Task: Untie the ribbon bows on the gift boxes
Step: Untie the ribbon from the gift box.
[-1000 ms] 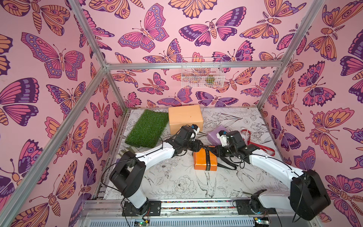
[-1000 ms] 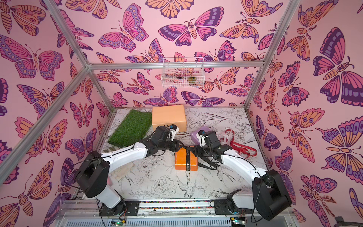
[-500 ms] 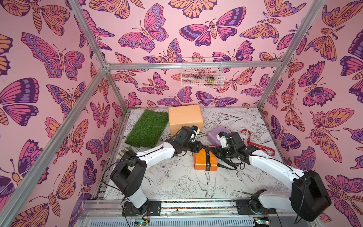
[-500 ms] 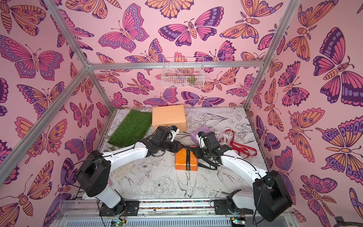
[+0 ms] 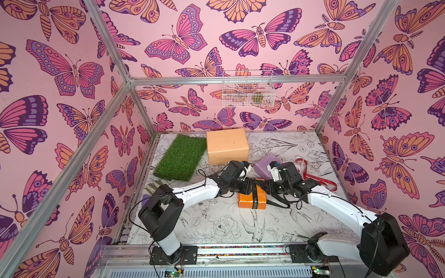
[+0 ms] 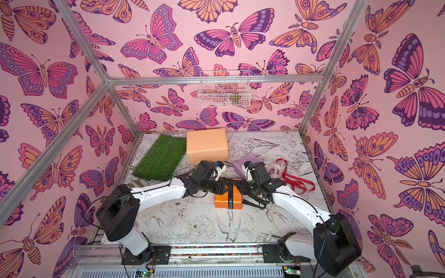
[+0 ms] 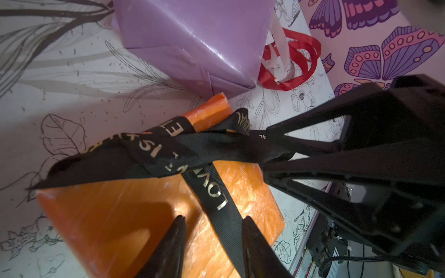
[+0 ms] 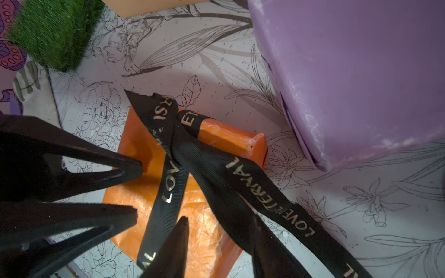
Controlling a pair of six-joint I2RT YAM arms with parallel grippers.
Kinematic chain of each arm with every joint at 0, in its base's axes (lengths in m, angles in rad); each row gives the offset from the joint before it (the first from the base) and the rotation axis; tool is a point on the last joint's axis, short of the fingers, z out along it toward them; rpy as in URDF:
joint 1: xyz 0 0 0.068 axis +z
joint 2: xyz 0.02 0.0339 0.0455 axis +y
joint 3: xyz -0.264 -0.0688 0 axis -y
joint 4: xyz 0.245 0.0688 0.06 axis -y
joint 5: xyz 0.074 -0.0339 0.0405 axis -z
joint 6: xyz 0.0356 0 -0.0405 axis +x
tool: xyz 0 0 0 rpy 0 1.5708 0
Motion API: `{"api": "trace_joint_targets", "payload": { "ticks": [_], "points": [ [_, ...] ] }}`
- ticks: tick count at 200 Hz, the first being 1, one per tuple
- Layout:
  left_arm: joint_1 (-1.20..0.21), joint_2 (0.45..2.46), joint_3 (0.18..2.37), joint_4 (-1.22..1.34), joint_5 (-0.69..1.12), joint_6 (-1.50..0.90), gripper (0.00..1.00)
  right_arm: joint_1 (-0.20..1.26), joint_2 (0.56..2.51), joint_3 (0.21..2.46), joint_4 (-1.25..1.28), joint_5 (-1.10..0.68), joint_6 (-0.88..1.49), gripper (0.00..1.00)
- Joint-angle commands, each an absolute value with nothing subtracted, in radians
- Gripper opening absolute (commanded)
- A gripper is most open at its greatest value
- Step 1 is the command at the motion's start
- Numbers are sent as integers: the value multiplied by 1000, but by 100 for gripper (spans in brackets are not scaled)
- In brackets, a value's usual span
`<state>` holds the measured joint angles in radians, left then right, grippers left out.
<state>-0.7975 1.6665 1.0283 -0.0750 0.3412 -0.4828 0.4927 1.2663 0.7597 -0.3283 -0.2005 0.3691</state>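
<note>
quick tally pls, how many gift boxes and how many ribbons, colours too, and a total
gift boxes: 3 (peach box, lilac box, orange box)
ribbons: 3 (red ribbon, white ribbon, black ribbon)
total: 6

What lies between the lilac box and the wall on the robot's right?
Loose red ribbon and white ribbon lie there; both top views show them.

We see an orange box point(image 5: 248, 202) w/ black gold-lettered ribbon point(image 7: 213, 192), lilac box point(image 7: 192, 36), red ribbon point(image 7: 285, 85), peach box point(image 5: 227, 145), green turf point(image 5: 180, 157) & pink butterfly-print walls point(image 5: 192, 79)
</note>
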Motion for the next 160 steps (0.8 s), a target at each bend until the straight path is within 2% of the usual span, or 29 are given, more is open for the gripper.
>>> {"api": "trace_joint_targets", "payload": {
  "ticks": [1, 12, 25, 50, 66, 119, 139, 160],
  "points": [
    [-804, 1677, 998, -59, 349, -501, 41, 497, 1298, 744, -310, -200, 375, 47],
    [-805, 1679, 991, -57, 344, -503, 41, 497, 1309, 745, -302, -199, 377, 44],
    [-805, 1684, 987, -56, 339, -504, 41, 497, 1315, 747, -300, -202, 377, 28],
    [-805, 1703, 982, -55, 330, -508, 41, 497, 1298, 747, -318, -198, 387, 6],
    [-805, 1716, 979, -55, 321, -518, 41, 497, 1261, 744, -356, -174, 396, 0],
    [-804, 1731, 973, -57, 283, -546, 40, 440, 1010, 672, -583, 44, 492, 0],
    [-804, 1728, 974, -58, 282, -546, 40, 308, 895, 608, -627, 104, 526, 0],
    [-804, 1720, 978, -61, 286, -547, 40, 121, 812, 549, -606, 39, 525, 0]
  ]
}}
